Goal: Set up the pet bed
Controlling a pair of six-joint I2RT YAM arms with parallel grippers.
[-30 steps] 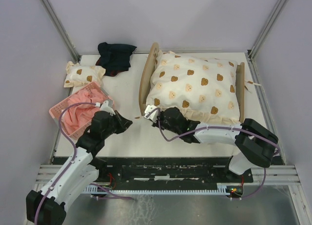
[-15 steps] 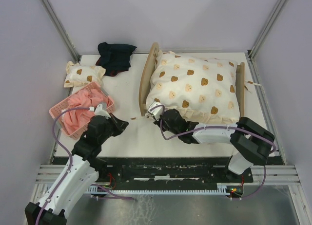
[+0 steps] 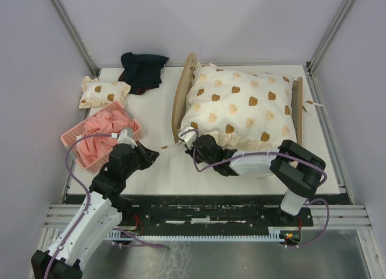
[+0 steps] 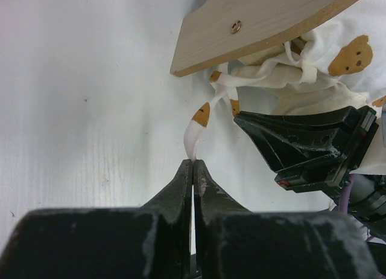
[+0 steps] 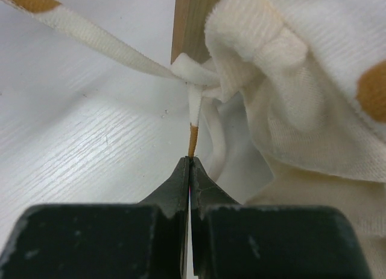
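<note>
Ties at the quilt's (image 3: 241,104) near corner explain my pose by the headboard (image 4: 259,19): left claw (image 4: 193,164) clamped on the long tie (image 4: 199,119), right claw (image 5: 189,161) clamped on the short tie (image 5: 194,119), drawn opposite ways, I judge, to snug their knot. Bed (image 3: 179,104) stands on the table's (image 3: 157,110) right half.

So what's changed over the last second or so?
The right arm's elbow swung left, nudging the right fingers toward the pet bed's headboard corner. The left fingers drew back slightly toward the basket. Nothing was grabbed or released: both stay shut on ties of the quilt. The small pillow and dark cloth haven't moved.
</note>
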